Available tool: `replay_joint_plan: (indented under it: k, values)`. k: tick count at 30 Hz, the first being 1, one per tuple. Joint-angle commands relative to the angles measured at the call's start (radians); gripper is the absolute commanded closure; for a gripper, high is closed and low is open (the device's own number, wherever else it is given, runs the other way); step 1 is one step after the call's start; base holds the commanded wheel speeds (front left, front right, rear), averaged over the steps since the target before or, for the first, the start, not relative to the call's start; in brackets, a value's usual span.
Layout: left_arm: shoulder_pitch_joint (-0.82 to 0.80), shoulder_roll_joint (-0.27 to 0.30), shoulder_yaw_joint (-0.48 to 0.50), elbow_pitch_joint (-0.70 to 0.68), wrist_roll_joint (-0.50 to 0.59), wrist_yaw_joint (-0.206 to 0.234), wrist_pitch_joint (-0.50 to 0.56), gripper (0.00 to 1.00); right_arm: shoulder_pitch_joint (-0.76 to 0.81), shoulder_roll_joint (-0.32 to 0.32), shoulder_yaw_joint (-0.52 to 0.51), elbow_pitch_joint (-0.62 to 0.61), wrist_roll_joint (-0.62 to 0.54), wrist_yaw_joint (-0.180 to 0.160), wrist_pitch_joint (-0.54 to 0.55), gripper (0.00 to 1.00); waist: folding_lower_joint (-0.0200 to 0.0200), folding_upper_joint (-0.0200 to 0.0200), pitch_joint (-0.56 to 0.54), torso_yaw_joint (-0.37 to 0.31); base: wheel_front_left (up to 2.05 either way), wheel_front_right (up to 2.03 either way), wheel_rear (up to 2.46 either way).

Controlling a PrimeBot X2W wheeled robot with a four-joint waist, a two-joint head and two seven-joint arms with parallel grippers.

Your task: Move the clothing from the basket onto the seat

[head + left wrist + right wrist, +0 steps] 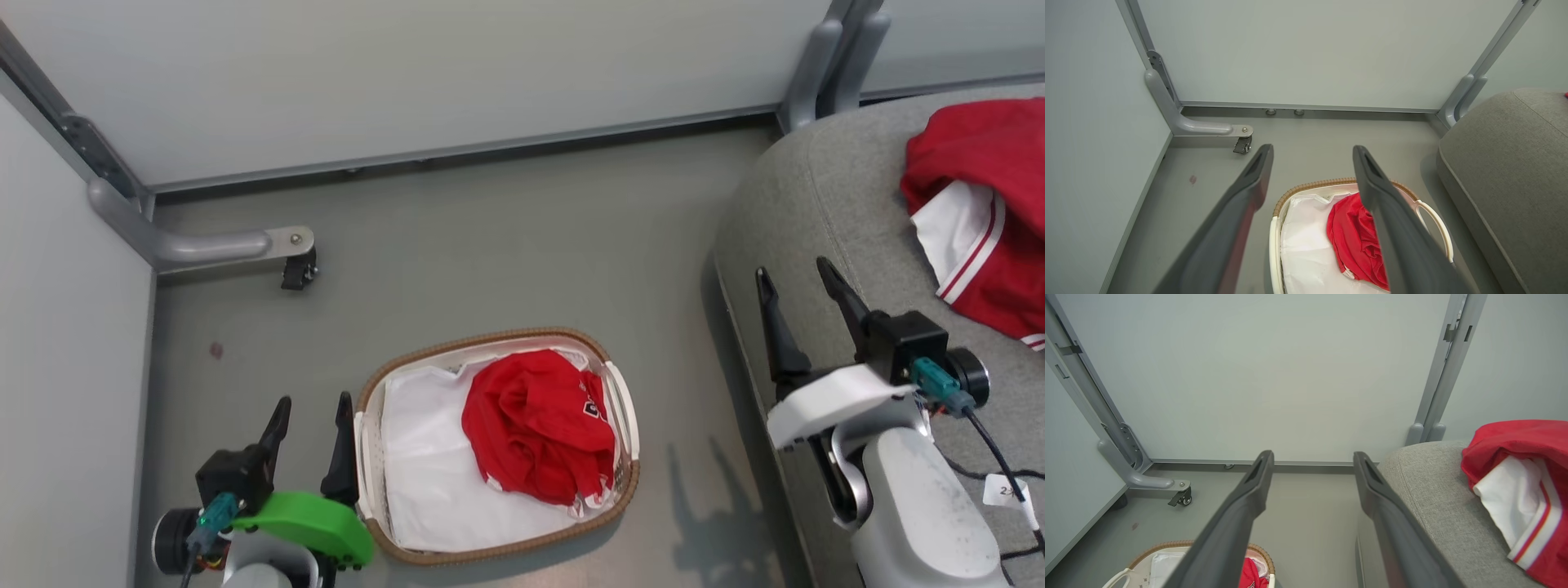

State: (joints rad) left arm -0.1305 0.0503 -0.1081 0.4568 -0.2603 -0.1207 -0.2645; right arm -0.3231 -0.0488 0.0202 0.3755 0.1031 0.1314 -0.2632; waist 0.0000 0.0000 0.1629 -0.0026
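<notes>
While one red-and-white garment (992, 212) is lying on the seat cushion (816, 204), upper right, a red jersey (535, 425) is waiting in the laundry basket (490, 336), lower centre; I'm holding my left gripper (314, 400) and right gripper (793, 269) spread, empty.

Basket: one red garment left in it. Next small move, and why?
Probably swing the left gripper, open and empty beside the basket rim, right and down onto the red garment bunched in its right half. It is nearer; the right gripper hangs open at the seat edge, where another garment already lies.
</notes>
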Motion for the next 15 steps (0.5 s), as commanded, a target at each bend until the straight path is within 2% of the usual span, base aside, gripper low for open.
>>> replay_joint_plan:
  k: [1, 7, 12, 15]
  values:
    - [-0.045, 0.002, -0.012, 0.007, -0.010, -0.005, 0.000, 0.00, -0.029, -0.004, 0.005, -0.020, -0.001, -0.001, -0.002, 0.00, 0.0000, 0.0000, 0.102, -0.036, 0.00, 0.00, 0.00]
    - [-0.180, 0.003, -0.092, 0.050, -0.059, -0.011, 0.000, 0.00, -0.118, -0.004, 0.025, -0.098, 0.008, -0.001, -0.002, 0.00, 0.0000, 0.0000, 0.246, -0.082, 0.00, 0.00, 0.00]
    - [-0.288, 0.041, -0.177, 0.082, -0.105, -0.010, 0.000, 0.00, -0.187, -0.003, 0.037, -0.163, 0.024, -0.001, -0.002, 0.00, 0.0000, 0.0000, 0.353, -0.121, 0.00, 0.00, 0.00]
    - [-0.359, 0.065, -0.260, 0.117, -0.146, -0.010, 0.000, 0.00, -0.222, -0.004, 0.046, -0.198, 0.036, -0.001, -0.002, 0.00, 0.0000, 0.0000, 0.416, -0.145, 0.00, 0.00, 0.00]
